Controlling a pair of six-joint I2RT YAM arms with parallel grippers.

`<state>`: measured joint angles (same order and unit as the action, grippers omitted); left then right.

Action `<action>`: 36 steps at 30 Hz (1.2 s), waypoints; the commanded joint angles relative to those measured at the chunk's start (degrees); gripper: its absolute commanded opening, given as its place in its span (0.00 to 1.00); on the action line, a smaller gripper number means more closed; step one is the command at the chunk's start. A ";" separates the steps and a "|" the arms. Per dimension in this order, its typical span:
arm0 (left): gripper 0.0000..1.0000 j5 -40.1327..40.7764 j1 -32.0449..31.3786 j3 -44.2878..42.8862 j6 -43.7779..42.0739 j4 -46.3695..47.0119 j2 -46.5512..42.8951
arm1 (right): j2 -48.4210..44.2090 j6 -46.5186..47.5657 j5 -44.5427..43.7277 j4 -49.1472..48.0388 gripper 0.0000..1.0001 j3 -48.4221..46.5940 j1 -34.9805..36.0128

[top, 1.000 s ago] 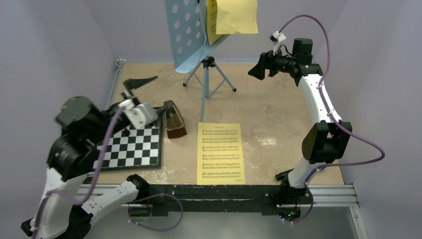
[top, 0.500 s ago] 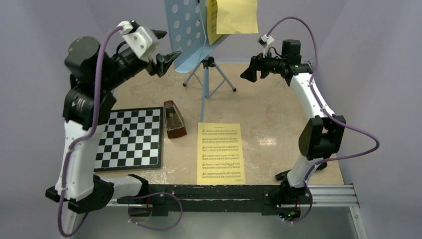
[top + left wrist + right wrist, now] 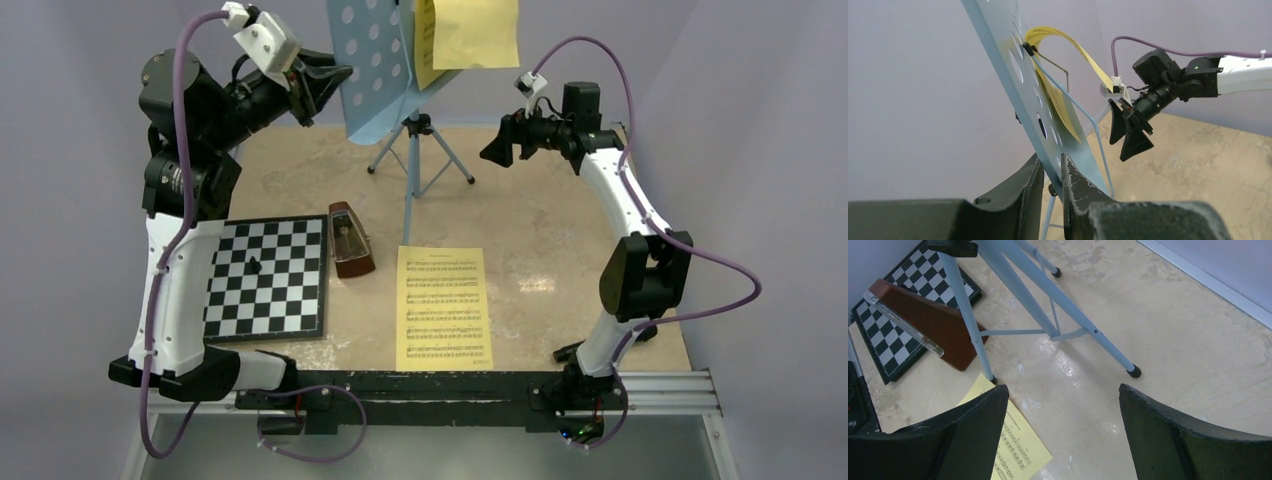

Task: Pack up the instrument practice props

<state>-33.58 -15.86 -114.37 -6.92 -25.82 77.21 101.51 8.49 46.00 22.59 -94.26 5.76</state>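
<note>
The light-blue hole-punched music stand point(image 3: 372, 62) rises on thin tripod legs point(image 3: 420, 152) at the back, with yellow sheets point(image 3: 470, 34) resting on its plate. My left gripper point(image 3: 342, 74) is raised at the plate's left edge. In the left wrist view, my left gripper point(image 3: 1050, 162) is shut on the lower corner of the plate point(image 3: 1013, 65). My right gripper point(image 3: 497, 150) hovers open to the right of the stand, and nothing sits in my right gripper point(image 3: 1063, 387). A brown metronome point(image 3: 350, 240) and one yellow music sheet point(image 3: 443, 307) lie on the table.
A black-and-white chessboard point(image 3: 265, 282) with a small black piece point(image 3: 254, 265) lies at the left beside the metronome. Purple walls close in at the back and both sides. In the right wrist view the tripod legs point(image 3: 1013, 290) spread over the table below.
My left arm has swung up from beside the chessboard to the stand's left edge, and its jaws have narrowed onto the plate. My right gripper drifted slightly left.
</note>
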 commanded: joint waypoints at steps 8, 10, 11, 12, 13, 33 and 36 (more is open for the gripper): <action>0.00 -14.97 9.26 -1.48 9.64 16.64 6.77 | -3.02 -1.55 -0.38 -2.35 0.86 0.88 1.05; 0.00 -16.34 10.73 -3.84 11.00 18.59 9.16 | -3.49 -1.40 -0.46 -2.22 0.86 1.51 1.04; 0.00 -17.22 11.45 -4.70 11.52 19.17 10.52 | -3.62 -1.23 -0.47 -2.14 0.86 1.77 1.12; 0.00 -18.06 12.07 -6.04 12.23 19.74 11.86 | -3.95 -1.12 -0.47 -2.05 0.86 2.06 1.15; 0.00 -19.02 12.75 -7.19 13.00 20.49 13.00 | -4.16 -1.03 -0.47 -1.96 0.86 2.35 1.13; 0.00 -33.11 25.05 -9.60 19.74 33.68 17.73 | -8.89 9.47 -1.15 5.38 0.86 2.72 0.57; 0.00 -32.38 25.51 -11.13 19.40 33.52 18.80 | -10.37 10.49 -0.41 6.71 0.86 2.32 0.20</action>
<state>-66.70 8.12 -123.85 14.50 1.23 95.68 95.13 14.98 44.53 27.44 -91.37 6.46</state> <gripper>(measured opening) 0.174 0.861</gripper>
